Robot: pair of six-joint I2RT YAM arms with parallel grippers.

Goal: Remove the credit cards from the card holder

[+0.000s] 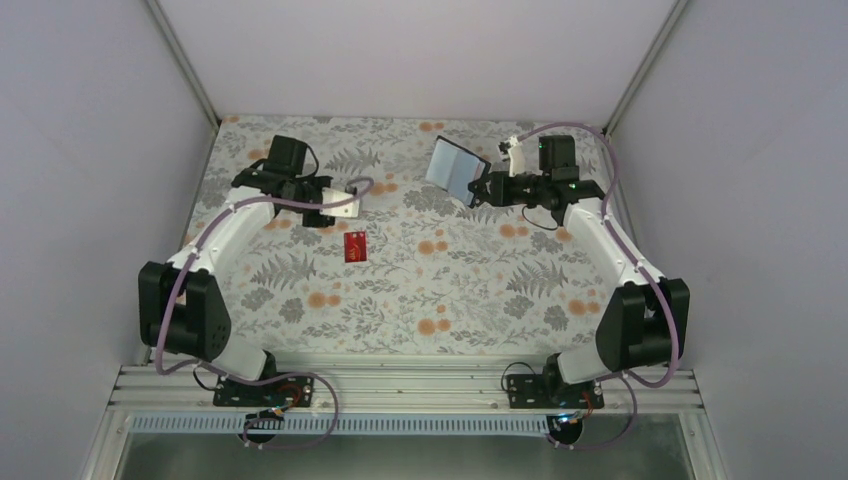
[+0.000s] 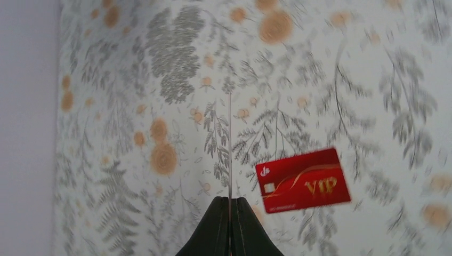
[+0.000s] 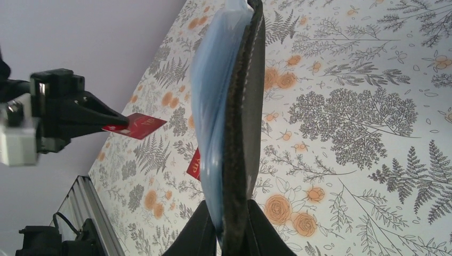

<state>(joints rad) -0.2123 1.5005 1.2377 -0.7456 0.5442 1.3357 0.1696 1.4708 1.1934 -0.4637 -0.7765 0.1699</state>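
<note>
Now the left gripper (image 2: 229,202) clamps one red credit card (image 2: 229,138) edge-on above the left side of the table (image 1: 450,295), a VIP card (image 2: 303,180) lying below. The right gripper (image 3: 226,216) pinches the open card holder (image 3: 240,106) aloft by one end, and so narrow a hold may slip.

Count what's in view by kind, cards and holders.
2 cards: one on the table, one in the left gripper.
1 holder: open, in the right gripper.
Total: 3.
</note>
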